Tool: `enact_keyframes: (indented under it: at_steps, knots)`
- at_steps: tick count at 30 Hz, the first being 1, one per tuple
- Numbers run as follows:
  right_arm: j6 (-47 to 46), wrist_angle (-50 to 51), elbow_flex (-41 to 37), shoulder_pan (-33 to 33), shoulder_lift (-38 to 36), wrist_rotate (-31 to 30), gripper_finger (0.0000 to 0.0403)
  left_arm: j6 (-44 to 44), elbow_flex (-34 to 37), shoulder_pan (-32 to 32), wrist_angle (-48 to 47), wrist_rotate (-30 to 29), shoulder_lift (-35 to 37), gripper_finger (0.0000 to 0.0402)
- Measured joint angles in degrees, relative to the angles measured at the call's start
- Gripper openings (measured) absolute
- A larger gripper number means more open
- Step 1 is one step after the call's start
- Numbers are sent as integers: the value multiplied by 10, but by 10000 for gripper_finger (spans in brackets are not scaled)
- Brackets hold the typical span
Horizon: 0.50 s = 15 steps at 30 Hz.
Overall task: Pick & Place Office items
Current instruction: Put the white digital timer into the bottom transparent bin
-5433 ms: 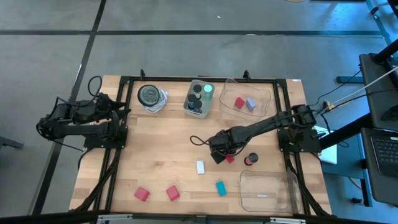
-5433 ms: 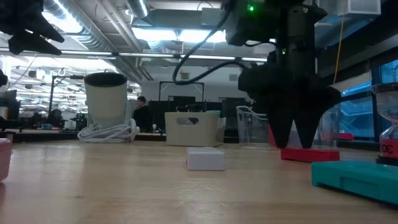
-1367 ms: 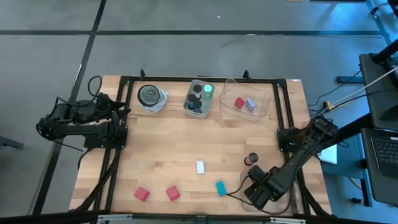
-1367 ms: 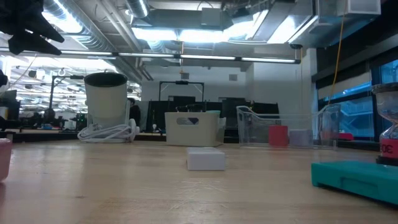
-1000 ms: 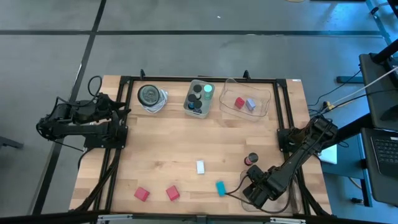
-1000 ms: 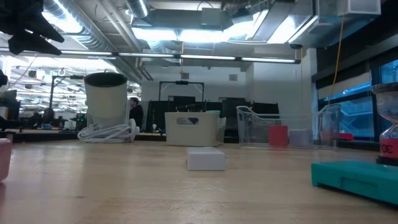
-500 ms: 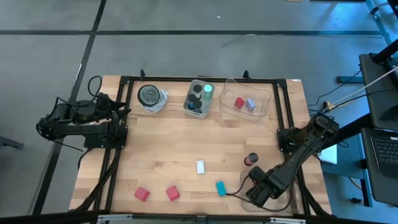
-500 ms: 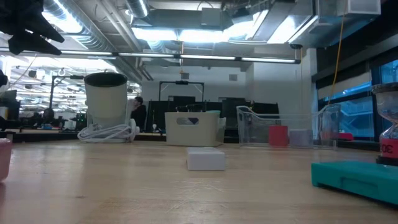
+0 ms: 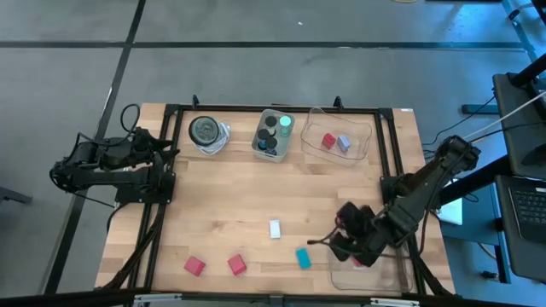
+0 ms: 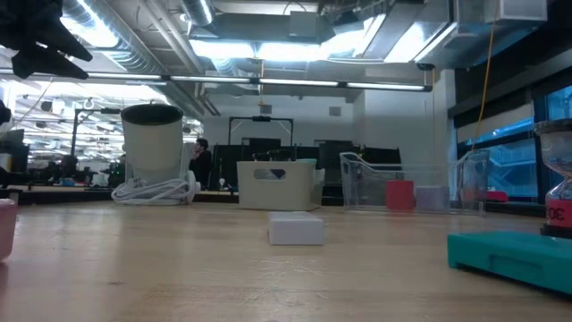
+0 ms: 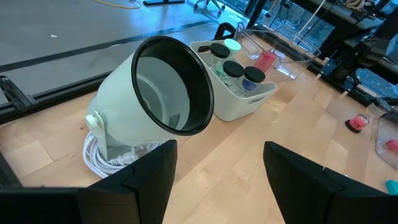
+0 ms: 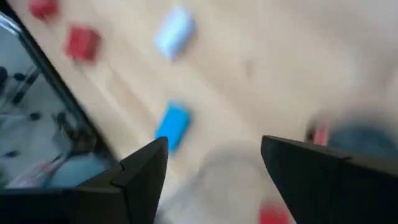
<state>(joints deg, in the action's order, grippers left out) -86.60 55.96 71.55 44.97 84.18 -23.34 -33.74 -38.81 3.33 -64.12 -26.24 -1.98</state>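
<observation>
On the wooden table lie a white block [image 9: 275,228], a teal block [image 9: 302,257] and two red blocks [image 9: 194,266] [image 9: 236,265]. The right wrist view shows the teal block [image 12: 173,126], the white block [image 12: 175,30] and a blurred dark cylinder [image 12: 354,134]. My right gripper [image 9: 343,246] hangs open above the far left corner of the near right clear tray [image 9: 394,275], nothing between its fingers [image 12: 214,180]. A small red piece [image 9: 359,261] lies in that tray. My left gripper [image 11: 217,180] waits open at the table's left edge.
At the far edge stand a deep white cylinder with a coiled cable [image 9: 206,130], a white holder with dark cylinders and a green one [image 9: 273,134], and a clear tray [image 9: 358,128] with a red [image 9: 328,141] and a lavender block [image 9: 344,143].
My right gripper has risen out of the near right tray and gone a little toward the table's far edge, tipping as it rose. The blocks on the table have stayed where they were.
</observation>
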Motion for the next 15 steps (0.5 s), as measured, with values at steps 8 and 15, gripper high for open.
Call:
enact_keyframes:
  at_steps: [8,15]
  knots:
    - [395,-89,2,-71,16,-146,263,0,0,0,0,0,0,237]
    - [679,-180,2,-139,57,-53,263,0,0,0,0,3,0,237]
